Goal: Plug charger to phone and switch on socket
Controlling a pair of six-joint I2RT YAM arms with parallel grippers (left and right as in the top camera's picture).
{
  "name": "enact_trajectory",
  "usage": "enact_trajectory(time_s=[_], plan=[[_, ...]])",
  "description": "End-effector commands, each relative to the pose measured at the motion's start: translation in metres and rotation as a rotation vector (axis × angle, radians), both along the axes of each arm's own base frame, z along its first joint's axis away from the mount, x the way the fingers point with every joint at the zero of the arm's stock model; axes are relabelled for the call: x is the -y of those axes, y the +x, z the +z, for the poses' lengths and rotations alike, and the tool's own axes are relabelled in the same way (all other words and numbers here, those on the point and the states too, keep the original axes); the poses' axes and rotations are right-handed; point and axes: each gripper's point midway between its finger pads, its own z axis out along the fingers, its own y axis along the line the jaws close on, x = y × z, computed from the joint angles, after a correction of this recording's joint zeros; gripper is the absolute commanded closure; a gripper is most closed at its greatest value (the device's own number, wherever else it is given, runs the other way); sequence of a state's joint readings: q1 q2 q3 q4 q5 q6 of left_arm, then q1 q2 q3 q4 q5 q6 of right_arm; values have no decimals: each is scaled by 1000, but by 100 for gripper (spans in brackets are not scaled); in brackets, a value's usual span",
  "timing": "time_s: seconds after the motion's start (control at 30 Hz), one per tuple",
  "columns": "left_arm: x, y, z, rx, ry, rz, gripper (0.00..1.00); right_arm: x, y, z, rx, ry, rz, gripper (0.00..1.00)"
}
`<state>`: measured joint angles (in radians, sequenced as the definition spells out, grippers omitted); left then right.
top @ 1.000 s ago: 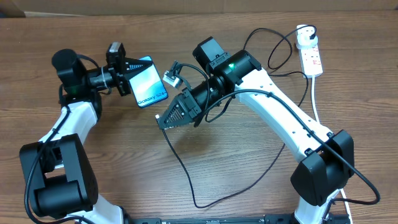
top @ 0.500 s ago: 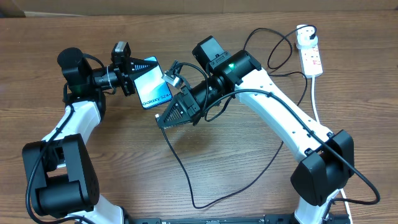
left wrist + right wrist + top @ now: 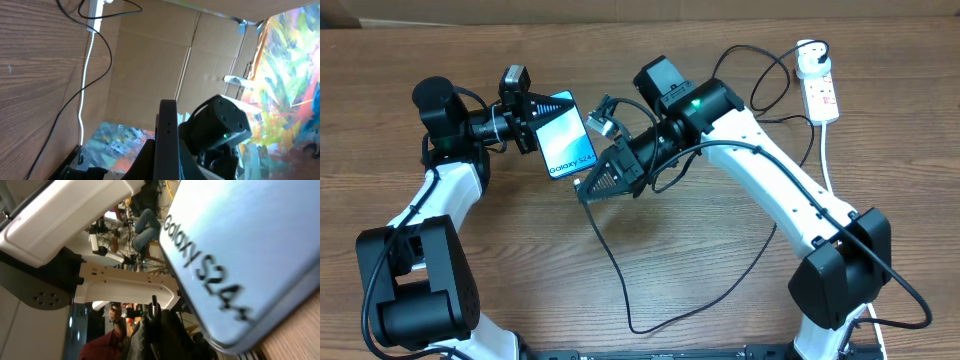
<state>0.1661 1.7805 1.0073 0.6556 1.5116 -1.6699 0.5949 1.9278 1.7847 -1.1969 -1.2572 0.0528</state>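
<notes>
Left gripper (image 3: 540,122) is holding the phone (image 3: 567,137) off the table, jaws clamped on one end. Right gripper (image 3: 586,190) is pinching the charger (image 3: 610,265) tip, jaws closed, just beside the phone's free end. Socket (image 3: 820,90) is lying at my far right.

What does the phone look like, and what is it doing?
The phone is a slim rectangle with dark edges and a bright light-blue screen; the right wrist view reads "Galaxy S24+" in dark letters near one end. It is off the table, tilted, with its screen facing up. The left gripper pinches its upper end. The right gripper, which holds the charger, sits close by the lower end. Whether the charger tip touches the phone cannot be told.
</notes>
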Motion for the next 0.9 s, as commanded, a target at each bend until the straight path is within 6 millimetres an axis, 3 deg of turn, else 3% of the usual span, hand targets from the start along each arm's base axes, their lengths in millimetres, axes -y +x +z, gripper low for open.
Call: enact_trajectory(time_s=[0.0,0.33,0.87], plan=[[-4,0,10,57,8,-16,96,2,6,-8,-18,-12,-12,96],[-4,-1,10,57,7,-23,96,-1,13,-28,-35,-51,-18,96],[-6,-1,10,75,11,-18,96,-2,4,-12,-78,44,23,96]])
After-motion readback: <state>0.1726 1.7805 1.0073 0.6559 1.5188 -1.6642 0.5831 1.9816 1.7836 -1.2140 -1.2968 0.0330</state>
